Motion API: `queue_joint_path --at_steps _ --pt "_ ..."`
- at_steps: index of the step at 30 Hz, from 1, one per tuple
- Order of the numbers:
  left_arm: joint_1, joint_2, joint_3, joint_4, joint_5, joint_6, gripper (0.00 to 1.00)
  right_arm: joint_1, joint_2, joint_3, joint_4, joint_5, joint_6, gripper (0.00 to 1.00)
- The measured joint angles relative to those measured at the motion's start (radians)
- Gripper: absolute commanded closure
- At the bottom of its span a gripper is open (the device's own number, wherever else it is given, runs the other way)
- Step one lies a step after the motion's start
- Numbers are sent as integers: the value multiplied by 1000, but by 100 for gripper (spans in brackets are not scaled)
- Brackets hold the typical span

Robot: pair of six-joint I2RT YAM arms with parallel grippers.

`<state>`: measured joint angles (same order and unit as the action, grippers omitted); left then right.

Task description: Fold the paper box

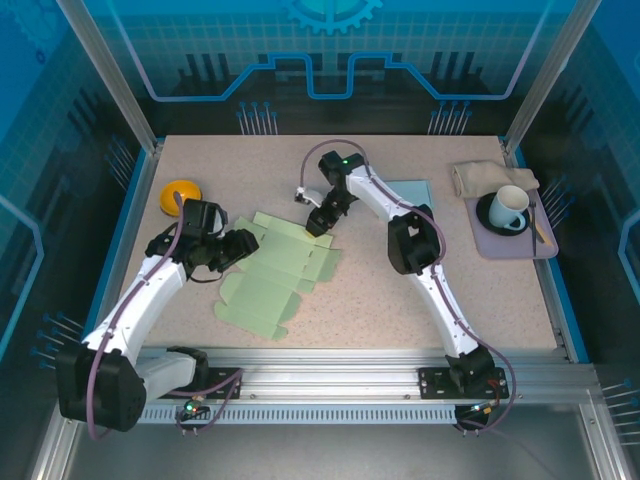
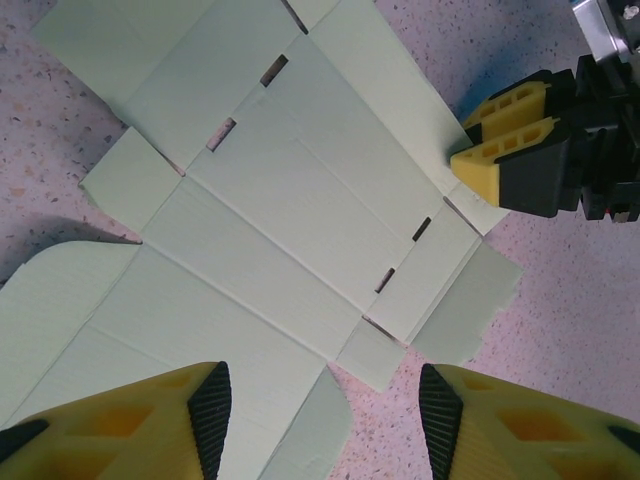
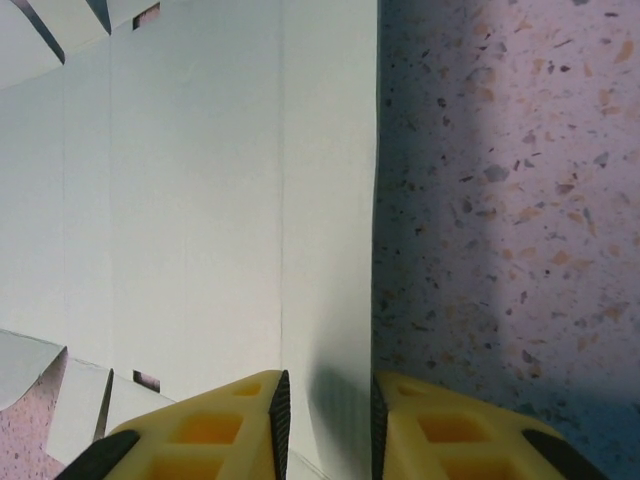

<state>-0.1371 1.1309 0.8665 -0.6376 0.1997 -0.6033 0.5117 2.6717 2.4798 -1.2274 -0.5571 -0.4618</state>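
The flat paper box (image 1: 280,275) lies mid-frame on the desk (image 1: 400,310). My right hand (image 3: 330,400) is pinched narrow on its upper-right edge; my left hand (image 2: 325,400) hangs wide above its left flaps.

The paper box (image 1: 278,272) is smooth, matt pale-green card with scored creases. The table (image 1: 400,310) is speckled, stone-like and matt. On the right gripper (image 3: 325,390), the fingers (image 3: 215,428) are yellow plastic, black-padded. At 2 o'clock: soft cloth (image 1: 478,177), glossy mug (image 1: 510,205).
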Motion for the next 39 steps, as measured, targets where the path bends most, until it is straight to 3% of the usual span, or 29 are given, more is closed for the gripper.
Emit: queue_joint_path --at_steps 5,8,9,11,18,23,33,39 --pt "0 -6 0 0 -1 0 44 19 0 0 -5 10 -4 72" --pt "0 -11 0 0 -1 -1 44 37 0 0 -9 26 -12 77" --pt "0 -12 0 0 -3 -1 44 42 1 0 -11 33 -14 82" --pt "0 -13 0 0 -5 -4 44 51 1 -3 -11 50 -18 100" --pt "0 -18 0 -4 -22 -23 43 55 -33 -60 6 88 -4 100" --pt "0 -47 4 -19 -39 -26 44 57 -257 -306 76 215 -45 100" --pt "0 -103 44 -16 -80 26 42 57 -929 -678 245 468 -229 100" --pt "-3 -132 -4 164 -29 129 44 57 -1041 -745 241 553 -307 100"
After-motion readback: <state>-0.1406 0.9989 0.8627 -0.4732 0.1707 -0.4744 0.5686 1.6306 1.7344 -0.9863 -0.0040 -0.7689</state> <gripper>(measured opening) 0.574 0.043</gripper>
